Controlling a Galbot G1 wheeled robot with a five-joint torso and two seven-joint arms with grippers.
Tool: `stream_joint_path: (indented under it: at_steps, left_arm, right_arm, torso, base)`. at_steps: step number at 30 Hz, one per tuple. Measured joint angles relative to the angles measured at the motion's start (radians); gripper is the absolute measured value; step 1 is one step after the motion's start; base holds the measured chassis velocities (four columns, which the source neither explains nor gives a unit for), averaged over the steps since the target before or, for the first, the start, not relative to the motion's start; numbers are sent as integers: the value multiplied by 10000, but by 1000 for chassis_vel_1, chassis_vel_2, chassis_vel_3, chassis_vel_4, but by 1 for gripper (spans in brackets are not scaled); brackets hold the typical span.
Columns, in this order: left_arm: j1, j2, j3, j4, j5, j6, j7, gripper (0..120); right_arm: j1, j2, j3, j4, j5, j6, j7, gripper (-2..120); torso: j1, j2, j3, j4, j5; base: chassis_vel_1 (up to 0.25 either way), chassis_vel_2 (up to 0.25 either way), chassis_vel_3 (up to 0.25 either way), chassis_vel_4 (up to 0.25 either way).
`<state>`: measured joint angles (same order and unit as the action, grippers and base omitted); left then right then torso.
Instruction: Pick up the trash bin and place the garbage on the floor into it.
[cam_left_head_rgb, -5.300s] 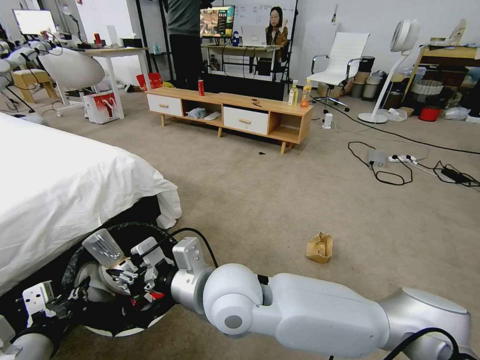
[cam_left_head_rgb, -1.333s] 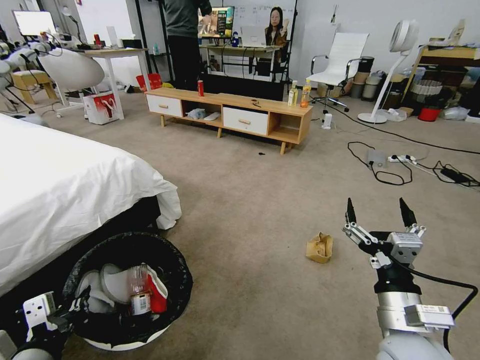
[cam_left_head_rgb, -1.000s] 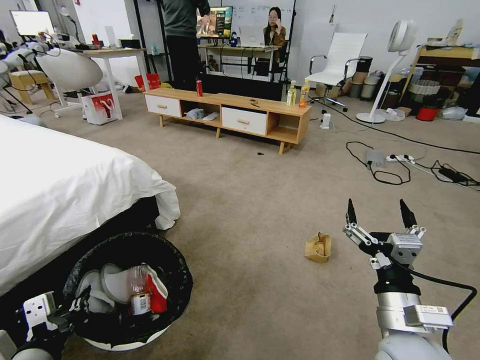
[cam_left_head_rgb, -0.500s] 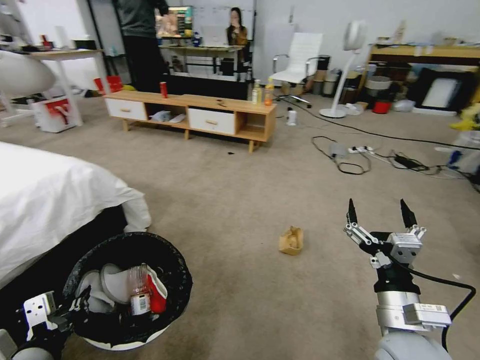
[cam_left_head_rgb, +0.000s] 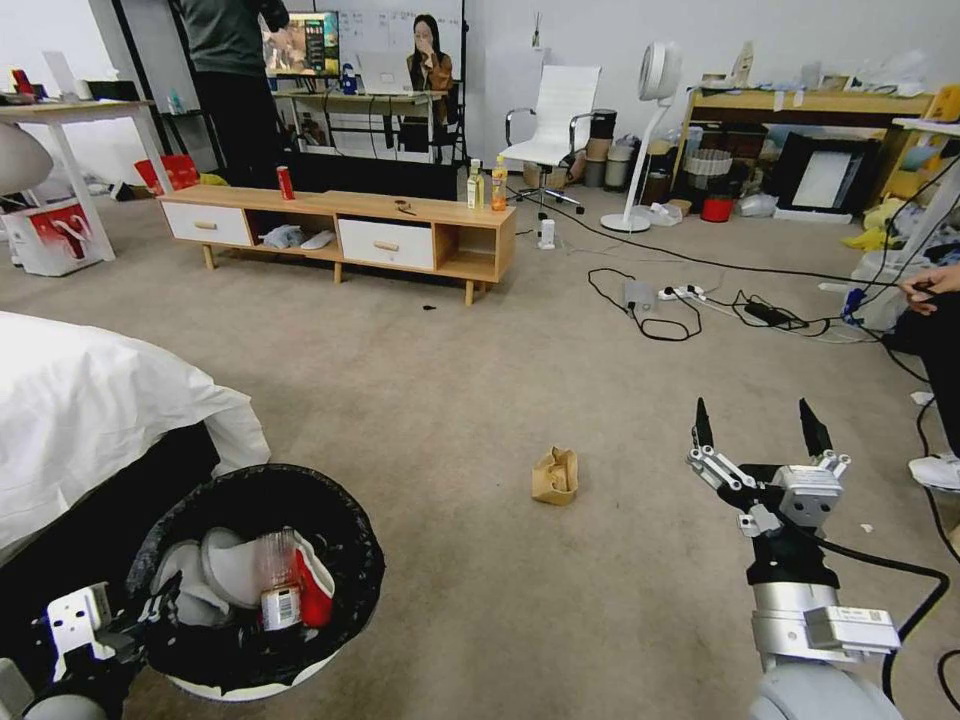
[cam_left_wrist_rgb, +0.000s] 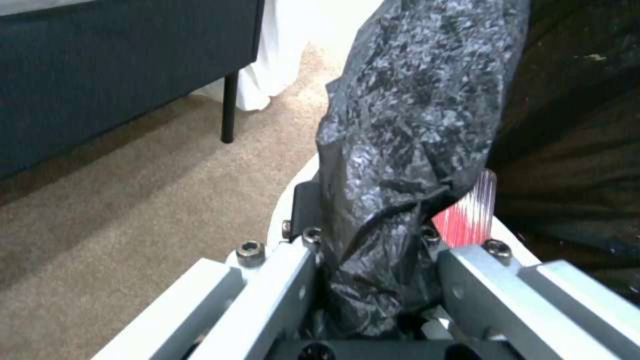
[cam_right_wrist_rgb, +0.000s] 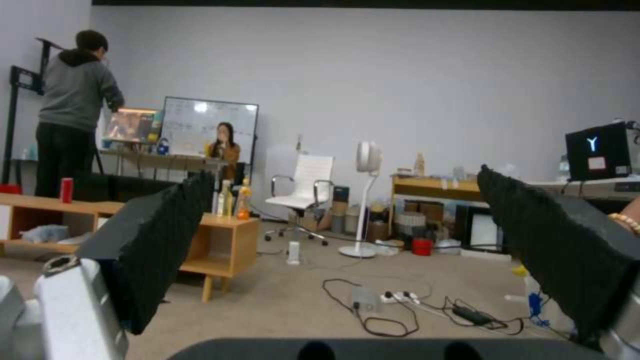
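Head view: the left gripper (cam_left_head_rgb: 150, 620) is clamping the trash bin (cam_left_head_rgb: 345, 535) rim beside the bed (cam_left_head_rgb: 90, 400). Right gripper (cam_left_head_rgb: 757, 432) is hanging spread wide, right of the paper bag (cam_left_head_rgb: 555, 475) lying on the floor (cam_left_head_rgb: 450, 380). Collecting looks underway; next means lowering onto that bag.

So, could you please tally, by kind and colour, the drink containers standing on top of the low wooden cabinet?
Red can: 1
Pale yellow bottle: 1
Orange bottle: 1
Total on the cabinet: 3
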<state>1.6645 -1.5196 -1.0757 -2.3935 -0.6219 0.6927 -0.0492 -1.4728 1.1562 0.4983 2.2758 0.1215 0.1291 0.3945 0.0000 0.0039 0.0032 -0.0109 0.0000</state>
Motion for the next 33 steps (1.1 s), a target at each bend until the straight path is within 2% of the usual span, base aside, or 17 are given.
stream_joint_path:
  at_steps: [13,19,26,33]
  left_arm:
    - [49,1,-201,-62,-240,15,-124,5]
    - [34,-21,-203,-64,-248,15,-131,5]
    - [11,-23,-186,-64,-240,24,-132,5]
    - [-5,-13,-177,-52,-238,27,-134,5]
  right_arm:
    - [58,-25,-44,-260,-39,288,-308,100]
    - [76,-88,-41,-297,-12,314,-302,100]
    - [90,-76,-64,-320,4,343,-271,100]
    - [130,-76,-80,-341,11,352,-251,100]
  torso:
    - [0,0,-1,1,0]
    - [0,1,-1,1,-1]
    - [0,-1,2,0,-2]
    - [1,0,2,0,-3]
  base:
    - [0,0,0,0]
    - [-92,75,59,-77]
    - [-208,185,203,-177]
    - [-259,276,275,-275]
